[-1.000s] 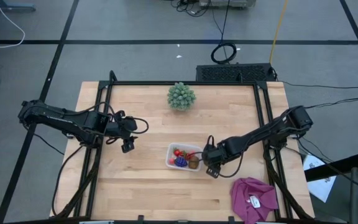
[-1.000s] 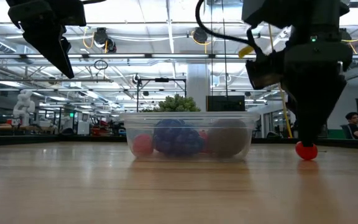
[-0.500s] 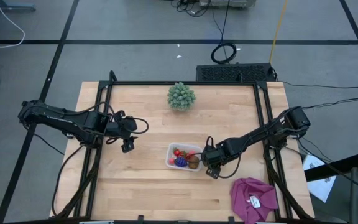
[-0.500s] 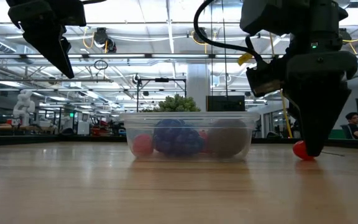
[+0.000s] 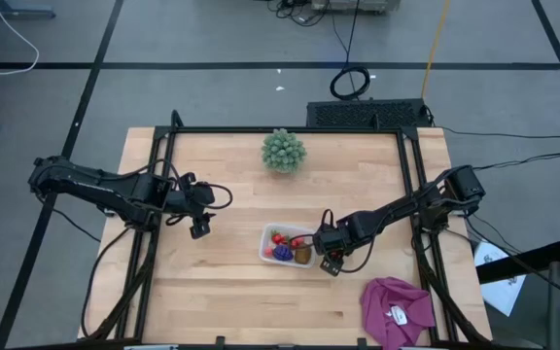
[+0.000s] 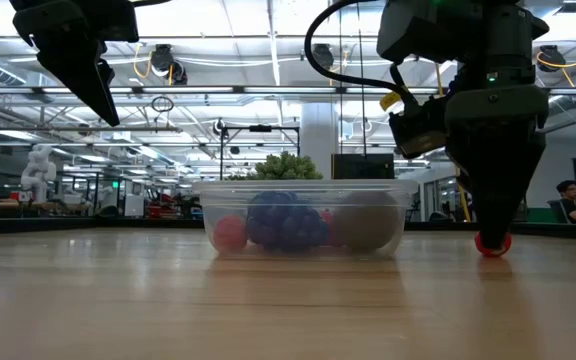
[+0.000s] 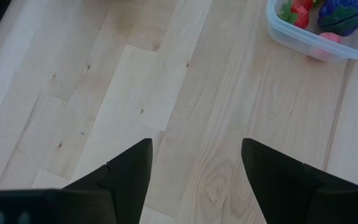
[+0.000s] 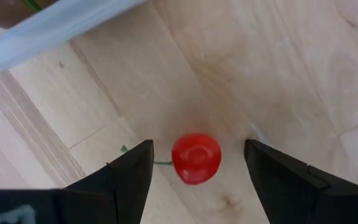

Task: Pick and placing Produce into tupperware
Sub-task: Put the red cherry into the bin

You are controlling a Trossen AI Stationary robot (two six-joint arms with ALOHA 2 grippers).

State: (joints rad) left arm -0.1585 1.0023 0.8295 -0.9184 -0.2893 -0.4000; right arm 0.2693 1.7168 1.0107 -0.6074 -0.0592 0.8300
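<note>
The clear tupperware [image 5: 288, 245] sits mid-table and holds red pieces, a purple cluster and a brown oval; the low view shows the tupperware [image 6: 303, 215] side on. One red cherry-like piece [image 8: 196, 157] lies on the wood just right of the container and also shows in the low view [image 6: 492, 244]. My right gripper [image 5: 330, 261] points down over that piece, open, with a finger on either side and a gap to each [image 8: 197, 149]. My left gripper [image 5: 200, 228] hovers open above bare wood to the left [image 7: 196, 146].
A green spiky ball [image 5: 284, 151] stands near the far edge. A magenta cloth [image 5: 397, 309] lies at the near right corner. Black frame rails [image 5: 416, 194] run along the table's sides. Bare wood lies between the left gripper and the container.
My right gripper has shifted slightly sideways and back around the red piece, ending a touch nearer the tupperware. The red piece stays on the table.
</note>
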